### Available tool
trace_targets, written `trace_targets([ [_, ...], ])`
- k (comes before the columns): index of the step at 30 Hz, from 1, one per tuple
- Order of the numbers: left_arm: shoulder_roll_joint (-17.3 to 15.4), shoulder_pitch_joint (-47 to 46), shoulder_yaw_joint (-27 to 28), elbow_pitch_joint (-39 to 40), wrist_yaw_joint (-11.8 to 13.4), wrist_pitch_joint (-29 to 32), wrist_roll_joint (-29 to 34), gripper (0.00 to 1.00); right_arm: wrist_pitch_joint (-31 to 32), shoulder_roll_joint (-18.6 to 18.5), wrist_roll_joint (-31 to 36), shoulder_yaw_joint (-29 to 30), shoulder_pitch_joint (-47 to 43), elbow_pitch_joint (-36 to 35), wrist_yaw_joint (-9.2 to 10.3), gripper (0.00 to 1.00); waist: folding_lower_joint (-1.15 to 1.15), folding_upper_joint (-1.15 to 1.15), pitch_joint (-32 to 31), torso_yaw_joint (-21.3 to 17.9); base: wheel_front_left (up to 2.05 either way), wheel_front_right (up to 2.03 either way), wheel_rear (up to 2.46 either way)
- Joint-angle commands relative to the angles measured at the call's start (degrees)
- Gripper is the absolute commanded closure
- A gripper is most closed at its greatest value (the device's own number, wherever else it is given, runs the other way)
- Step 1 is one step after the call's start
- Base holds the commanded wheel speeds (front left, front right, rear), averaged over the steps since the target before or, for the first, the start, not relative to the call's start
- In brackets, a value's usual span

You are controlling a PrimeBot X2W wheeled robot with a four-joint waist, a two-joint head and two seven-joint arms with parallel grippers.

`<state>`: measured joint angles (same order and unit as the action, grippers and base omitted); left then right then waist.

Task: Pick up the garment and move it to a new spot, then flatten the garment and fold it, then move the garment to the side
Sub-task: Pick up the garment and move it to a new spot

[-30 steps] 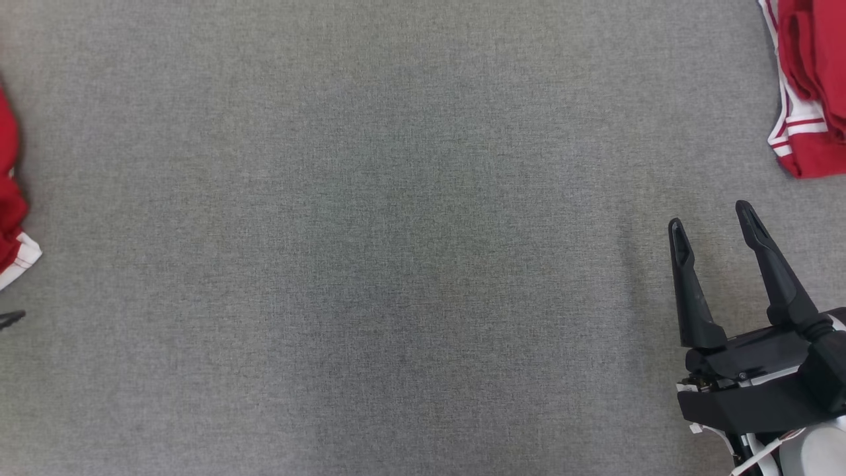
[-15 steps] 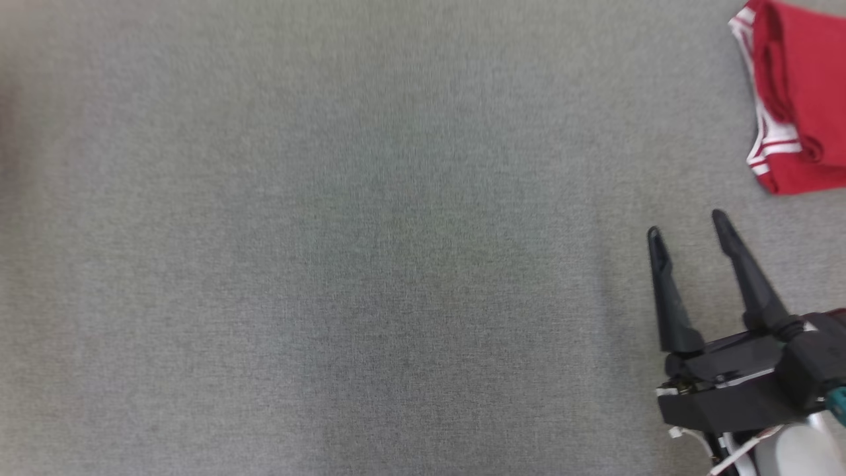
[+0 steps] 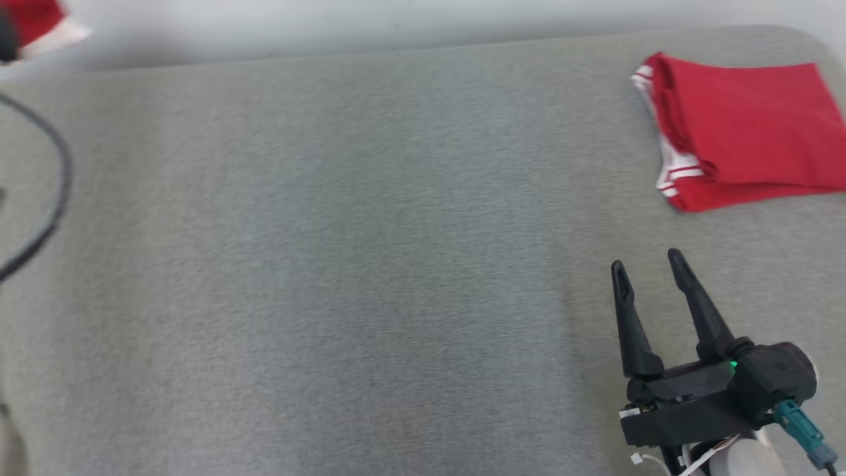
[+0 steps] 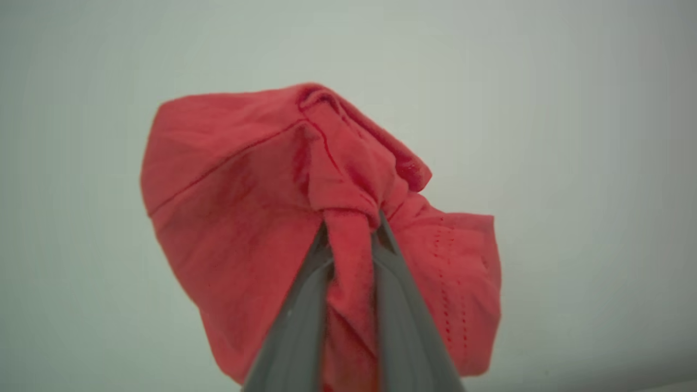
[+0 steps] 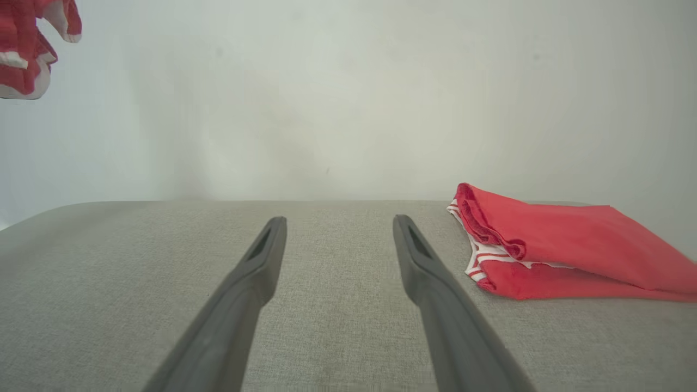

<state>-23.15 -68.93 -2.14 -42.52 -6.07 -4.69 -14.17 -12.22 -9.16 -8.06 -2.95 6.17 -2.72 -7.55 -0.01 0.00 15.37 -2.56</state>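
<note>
The garment [image 4: 245, 218] is red cloth with white trim, bunched and hanging in the air in front of a pale wall. My left gripper [image 4: 351, 226] is shut on a twisted fold of it, and the cloth drapes down both sides of the fingers. The same garment [image 3: 36, 20] shows at the top left corner of the head view and, as the hanging garment [image 5: 32, 49], at the top left of the right wrist view. My right gripper [image 3: 646, 262] hovers open and holding nothing over the grey table at the lower right; its fingers [image 5: 256, 261] point toward the far edge.
A second red garment with white stripes [image 3: 740, 129] lies folded at the table's back right, also seen as the folded garment [image 5: 550, 245] just right of my right fingers. The grey cloth-covered table [image 3: 330, 264] ends at a pale wall. A black cable [image 3: 59, 192] loops at the left.
The head camera has swung, bringing the table's far edge and the wall into sight. The garment that lay at the left edge is now up in the air. The right gripper stays open.
</note>
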Motion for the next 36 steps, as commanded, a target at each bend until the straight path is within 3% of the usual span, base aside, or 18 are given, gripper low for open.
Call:
trace_targets([
  [1, 1.66, 0.26, -1.28, 2.19, -0.28, 0.36, -0.05, 1.00, -0.65, 0.65, -0.61, 0.00, -0.58, 0.78, 0.16, 0.00, 0.01, 0.00, -2.48, -3.90, 0.00, 0.00, 0.00],
  [13, 15.56, 12.87, -8.73, 14.43, 0.97, 3.42, -2.64, 1.00, -2.61, 2.90, -1.10, 0.18, -0.64, 4.82, 0.15, 0.00, 0.01, 0.00, -4.01, -10.60, 0.00, 0.00, 0.00],
  [21, 18.57, 24.90, -13.31, 14.89, 2.15, 3.09, -3.16, 1.00, -2.91, 3.33, -1.41, 0.47, -1.22, 5.81, 0.15, 0.00, 0.01, 0.00, -4.18, -11.84, 0.00, 0.00, 0.00],
  [31, 20.08, 37.64, -17.04, 6.24, 3.65, -0.48, -7.01, 1.00, -3.01, 3.81, -1.27, -0.23, -0.72, 6.09, 0.15, 0.00, 0.01, 0.00, -4.15, -11.49, 0.00, 0.00, 0.00],
  [32, 20.16, 38.05, -17.62, 5.43, 3.62, -1.00, -7.09, 0.96, -3.01, 3.78, -1.26, -0.21, -0.77, 6.15, 0.16, 0.00, 0.01, 0.00, -4.25, -11.38, 0.00, 0.00, 0.00],
  [33, 20.19, 38.38, -18.26, 4.65, 3.58, -1.57, -7.17, 0.62, -3.01, 3.69, -1.27, -0.06, -0.85, 6.31, 0.15, 0.00, 0.01, 0.00, -4.49, -11.21, 0.00, 0.00, 0.00],
  [34, 20.21, 38.47, -18.95, 4.19, 3.39, -2.32, -7.19, 0.00, -3.01, 3.59, -1.32, -0.05, -0.94, 6.41, 0.16, 0.00, 0.01, 0.00, -4.71, -11.05, 0.00, 0.00, 0.00],
  [36, 20.27, 38.34, -19.98, 3.80, 2.83, -3.83, -8.23, 0.00, -3.02, 3.45, -1.49, 0.08, -1.22, 6.66, 0.15, 0.00, 0.01, 0.00, -5.48, -10.56, 0.00, 0.00, 0.00],
])
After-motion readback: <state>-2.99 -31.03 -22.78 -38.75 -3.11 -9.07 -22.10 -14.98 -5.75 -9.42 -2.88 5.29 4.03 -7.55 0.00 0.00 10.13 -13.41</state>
